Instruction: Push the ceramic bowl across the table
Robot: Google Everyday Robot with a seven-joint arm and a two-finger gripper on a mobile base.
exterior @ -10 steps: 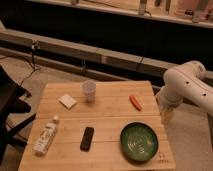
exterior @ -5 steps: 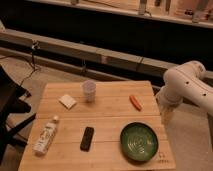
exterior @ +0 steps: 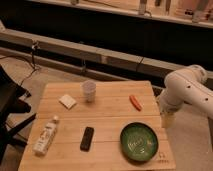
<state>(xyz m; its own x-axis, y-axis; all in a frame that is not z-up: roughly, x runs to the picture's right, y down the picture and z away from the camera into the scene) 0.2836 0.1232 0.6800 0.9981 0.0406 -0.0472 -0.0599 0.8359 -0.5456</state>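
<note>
The white arm [exterior: 189,89] is cut off at the right edge, so its base is out of sight. It bends downward, and the gripper [exterior: 167,119] hangs pointing at the floor, just beside the right edge of the table [exterior: 115,112]. Its pincer is spread, with nothing between the jaws (and touching nothing). The ceramic bowl [exterior: 139,142] sits at the near right corner, close to the gripper but apart from it. The dark mark [exterior: 162,161] beside it is too small to read.
</note>
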